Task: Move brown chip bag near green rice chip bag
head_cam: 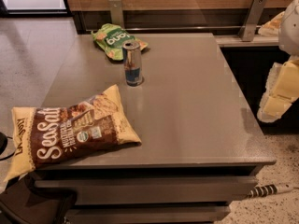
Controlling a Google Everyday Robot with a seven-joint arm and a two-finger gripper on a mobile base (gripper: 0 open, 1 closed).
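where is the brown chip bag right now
The brown chip bag lies at the table's front-left corner in the camera view, overhanging its left edge, with the drink can behind it. The gripper is at the view's right edge, beside the table.

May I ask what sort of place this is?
Likely an office break area: a grey counter holds the brown chip bag, green rice chip bag and drink can; the gripper is at right.

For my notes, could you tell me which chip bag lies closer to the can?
The green rice chip bag, small, just behind the can; the brown chip bag lies at the front-left corner. The gripper is right of the table.
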